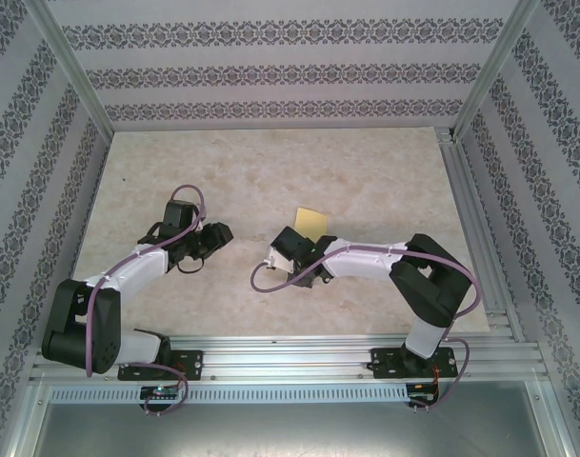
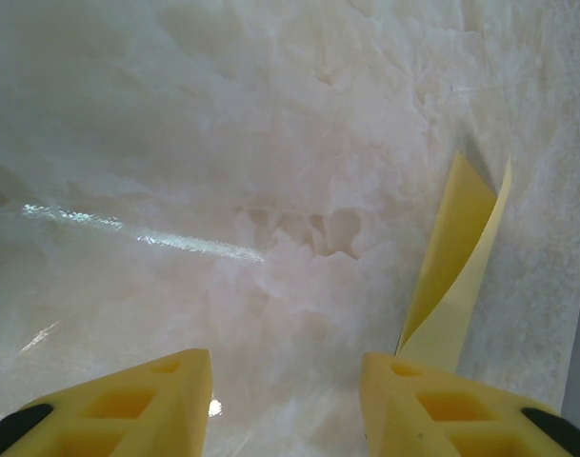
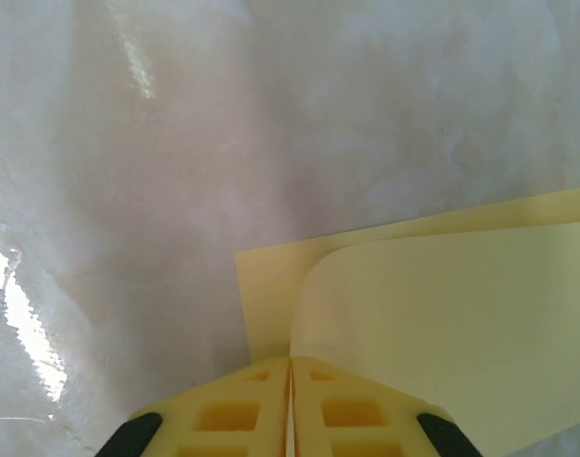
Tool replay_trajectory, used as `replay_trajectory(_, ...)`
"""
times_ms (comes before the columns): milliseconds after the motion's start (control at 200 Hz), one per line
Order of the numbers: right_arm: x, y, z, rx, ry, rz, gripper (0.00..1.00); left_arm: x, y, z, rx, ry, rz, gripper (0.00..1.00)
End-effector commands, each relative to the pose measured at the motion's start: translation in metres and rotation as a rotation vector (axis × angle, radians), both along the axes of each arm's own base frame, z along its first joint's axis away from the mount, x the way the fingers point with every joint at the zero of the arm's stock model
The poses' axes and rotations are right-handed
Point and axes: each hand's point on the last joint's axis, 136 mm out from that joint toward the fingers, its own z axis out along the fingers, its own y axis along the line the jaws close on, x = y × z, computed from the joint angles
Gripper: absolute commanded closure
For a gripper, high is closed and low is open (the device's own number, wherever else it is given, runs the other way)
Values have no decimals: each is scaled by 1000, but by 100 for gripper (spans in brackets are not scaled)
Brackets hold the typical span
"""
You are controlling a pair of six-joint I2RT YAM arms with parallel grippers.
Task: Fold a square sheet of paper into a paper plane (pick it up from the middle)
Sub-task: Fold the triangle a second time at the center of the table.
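Currently right gripper point(image 3: 290, 362) clamps sheet point(image 3: 442, 324) — jutting far-side; left gripper point(image 2: 285, 367) part-open, empty.

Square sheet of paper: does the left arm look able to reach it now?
Probably yes: the sheet stands up just ahead of the open left gripper with nothing between them, though the right gripper is shut on it.

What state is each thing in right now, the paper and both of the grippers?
square sheet of paper: bent over into two layers, one edge pinched, not yet plane-shaped.
right gripper: shut on the square sheet of paper.
left gripper: open, nothing between its fingers.
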Motion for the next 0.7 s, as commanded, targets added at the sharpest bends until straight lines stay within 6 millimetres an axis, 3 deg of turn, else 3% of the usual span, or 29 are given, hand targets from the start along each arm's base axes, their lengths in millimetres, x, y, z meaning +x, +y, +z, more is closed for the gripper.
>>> replay_trajectory(0, 12, 6, 23, 83, -37, -53, 93, 7, 1, 5, -3, -26, -6, 53)
replay_trajectory(120, 13, 7, 27, 131, -23, -97, 100, 9, 0, 6, -10, -27, -10, 53)
replay_trajectory(335, 12, 8, 34, 217, 21, -179, 100, 10, -1, 8, -16, -31, -11, 53)
replay_trajectory(485, 4, 25, 46, 319, 55, -180, 100, 10, -1, 10, -18, -34, -10, 53)
replay_trajectory(694, 0, 33, 51, 412, 36, -230, 100, 11, -5, 16, -39, -42, -23, 53)
